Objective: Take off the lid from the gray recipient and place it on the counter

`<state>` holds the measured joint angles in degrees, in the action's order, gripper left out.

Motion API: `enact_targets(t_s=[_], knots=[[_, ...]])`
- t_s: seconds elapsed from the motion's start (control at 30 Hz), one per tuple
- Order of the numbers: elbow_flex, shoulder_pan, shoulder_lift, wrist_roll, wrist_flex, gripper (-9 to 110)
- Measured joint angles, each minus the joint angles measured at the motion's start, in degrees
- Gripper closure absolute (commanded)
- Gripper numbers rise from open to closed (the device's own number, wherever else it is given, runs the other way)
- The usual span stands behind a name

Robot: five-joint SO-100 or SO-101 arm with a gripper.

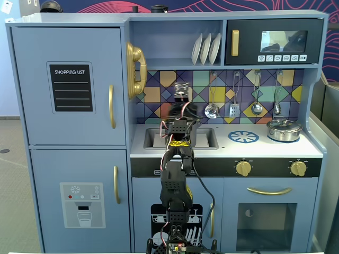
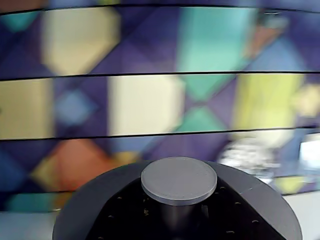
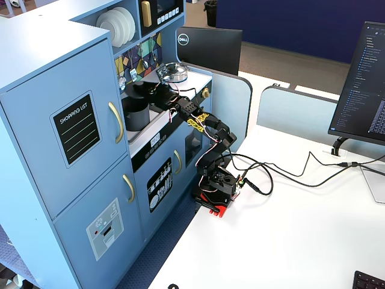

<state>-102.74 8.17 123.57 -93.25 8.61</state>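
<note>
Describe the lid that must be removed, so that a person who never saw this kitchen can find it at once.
Start at the blue toy kitchen and go to its sink, left of the round blue burner mark in a fixed view. The lid is there, at the end of the robot arm. It is matte dark gray with a flat round knob, unlike the shiny silver pot further right.

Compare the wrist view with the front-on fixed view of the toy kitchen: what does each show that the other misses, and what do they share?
Only the wrist view shows the round matte dark gray lid close up, with its flat central knob, filling the bottom of the frame.

Only the front-on fixed view shows the black jointed arm, the white counter with its blue-and-white burner mark, the shiny silver pot and the sink. There the arm hides the lid.

Both show the multicoloured geometric backsplash. Only the wrist view shows the gripper's fingers clearly.
</note>
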Motion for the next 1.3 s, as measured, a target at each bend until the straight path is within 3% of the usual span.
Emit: enact_targets(t_s=[0.3,0.5,0.8,1.3], knots=[[-1.14,16.52,0.35,2.99,-0.62,102],[-8.70,24.52,-2.37,3.96,-7.91,102],[-15.12,26.72,-12.39,4.31,-20.74,102],[-15.38,25.75,-21.36,4.31,-27.51,102]])
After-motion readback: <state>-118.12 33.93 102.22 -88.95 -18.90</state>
